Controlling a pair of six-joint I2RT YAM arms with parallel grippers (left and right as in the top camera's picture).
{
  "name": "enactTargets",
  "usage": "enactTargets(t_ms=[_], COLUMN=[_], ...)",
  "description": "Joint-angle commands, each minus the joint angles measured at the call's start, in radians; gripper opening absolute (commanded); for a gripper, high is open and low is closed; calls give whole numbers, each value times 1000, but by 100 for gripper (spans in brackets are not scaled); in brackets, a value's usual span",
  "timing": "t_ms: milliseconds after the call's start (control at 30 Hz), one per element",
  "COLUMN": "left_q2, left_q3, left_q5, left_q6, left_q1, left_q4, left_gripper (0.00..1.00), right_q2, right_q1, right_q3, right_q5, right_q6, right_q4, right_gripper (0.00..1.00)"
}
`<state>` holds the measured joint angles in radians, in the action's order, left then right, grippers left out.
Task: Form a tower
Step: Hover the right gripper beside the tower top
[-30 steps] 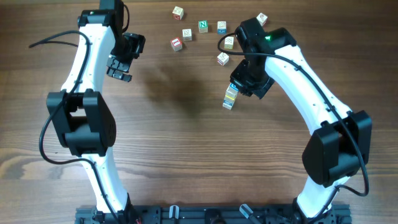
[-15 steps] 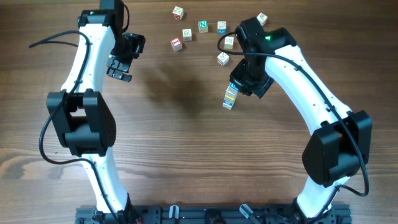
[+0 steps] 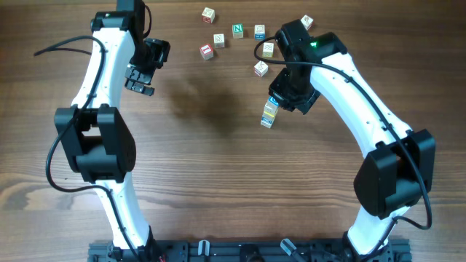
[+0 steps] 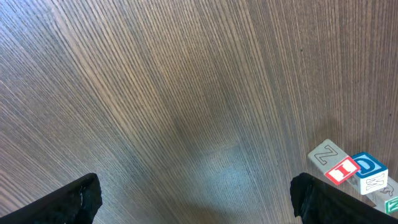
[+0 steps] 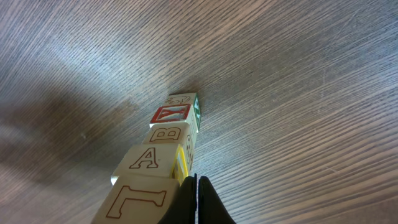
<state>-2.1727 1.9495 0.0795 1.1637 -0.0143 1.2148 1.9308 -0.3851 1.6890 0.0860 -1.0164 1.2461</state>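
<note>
tower (image 3: 270,114) | skinny stack of pale wood letter cubes | faces T, A, B, then red Y going down, yellow and green sides peeking out | standing upright on the table | just robot-side of the loose cubes (image 3: 261,68)

We see the table (image 3: 218,182) lit brightly but unevenly from above. In the overhead view, one soft dark patch of shadow lies between the left gripper (image 3: 138,80) and the right gripper (image 3: 277,102). In the left wrist view a pale sheen sits on the wood just ahead of the left gripper, whose fingers (image 4: 74,199) are dark and blurred. In the right wrist view a broad soft shadow falls left of the tower (image 5: 168,134). Its cubes nearest the right gripper look stretched and soft, while the grain beyond is crisp.
</note>
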Motion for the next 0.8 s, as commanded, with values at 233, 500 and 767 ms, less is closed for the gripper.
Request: enactTargets(t_ms=[233,500,767], left_q2=[30,30,30], left_q3=[-5,-5,-5], left_q5=[-10,-10,-10], left_q6=[-12,-12,-12], left_q1=[3,3,3], left_q4=[0,0,0], left_gripper=[100,100,100], right_q2=[15,15,15], right_q1=[5,27,33], right_q3=[-6,-6,-6], right_q5=[-22,-36,-20], right_q6=[22,18,13], right_q4=[-4,-3,-5], right_gripper=[4,5,4])
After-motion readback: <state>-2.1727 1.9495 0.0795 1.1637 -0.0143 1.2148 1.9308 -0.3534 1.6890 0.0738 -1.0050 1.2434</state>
